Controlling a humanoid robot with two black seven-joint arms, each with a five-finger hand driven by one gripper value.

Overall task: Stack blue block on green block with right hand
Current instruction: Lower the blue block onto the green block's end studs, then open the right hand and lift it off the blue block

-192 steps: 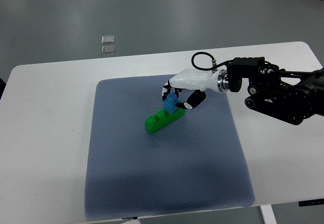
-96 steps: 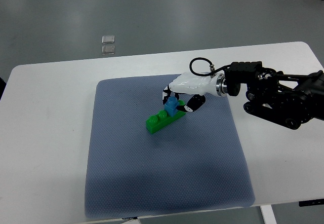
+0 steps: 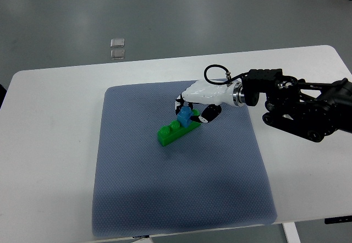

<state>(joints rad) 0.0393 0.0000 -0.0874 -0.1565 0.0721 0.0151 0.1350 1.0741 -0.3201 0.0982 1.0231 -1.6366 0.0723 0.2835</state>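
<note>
1 hand is at work: the right hand (image 3: 204,95), whose arm comes in from the right edge, is held over the far part of the grey mat (image 3: 137,199) on the white table (image 3: 49,160). The left hand is not seen. The blue block (image 3: 185,115) is gripped between the curled fingers (image 3: 208,112), with a dark fingertip on its right side and others at its upper left, and the white palm just above and behind it.

The blue block sits just short of the right, far end of the green block (image 3: 171,131), touching or nearly touching its top; whether its studs are seated cannot be told from this steep view. The green block's long axis is laid diagonally, from lower left to upper right, and 2 of its studs are left bare at the lower-left end. The blue block thus lies directly below the fingers and straight above a spot just short of the green block's near-hand end, so the coming move is judged to turn on a downward press along that vertical line, then a release, with no sideways shift needed.
</note>
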